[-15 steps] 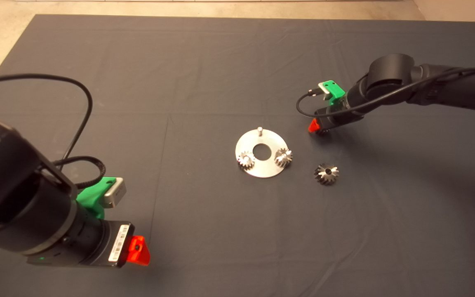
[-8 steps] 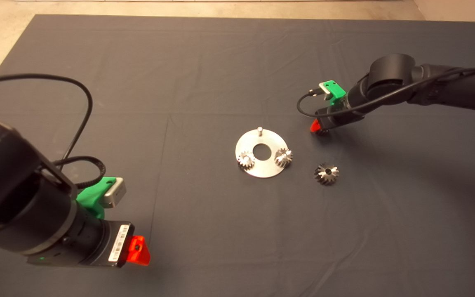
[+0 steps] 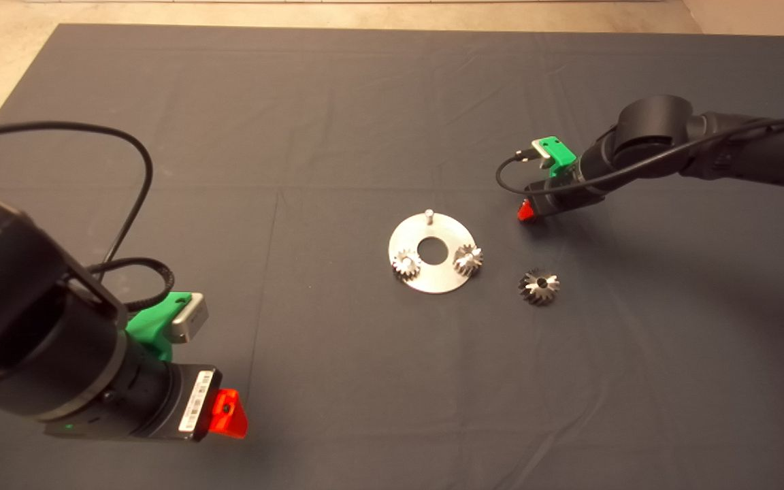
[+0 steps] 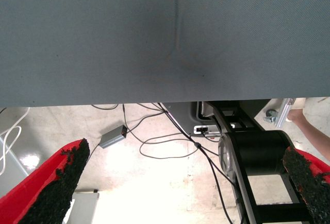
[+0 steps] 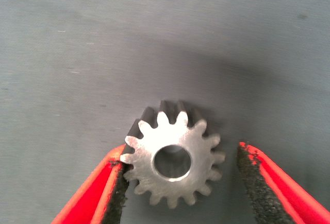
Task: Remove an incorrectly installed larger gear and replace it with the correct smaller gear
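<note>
The smaller gear (image 5: 193, 141), dull grey with short straight teeth, lies flat on the mat between the fingers of my right gripper (image 5: 183, 157). One pad (image 5: 117, 188) touches its teeth and the other pad (image 5: 252, 175) stands a small gap away. In the head view my right gripper (image 3: 525, 210) is right of the plate and hides this gear. The larger gear (image 3: 539, 286), with flared shiny teeth, lies loose on the mat right of the round steel plate (image 3: 433, 280). The plate's far peg (image 3: 428, 214) is bare. My left gripper (image 3: 229, 413) waits open at the lower left.
Two shiny small gears (image 3: 406, 263) (image 3: 468, 259) sit on the plate's near pegs. The left wrist view shows the mat's edge (image 4: 154, 100), with cables and the robot's base on the floor beyond, and a person's arm (image 4: 314, 136).
My right gripper has shifted slightly to the right beside the plate. The gears, the plate and the left arm have not moved.
</note>
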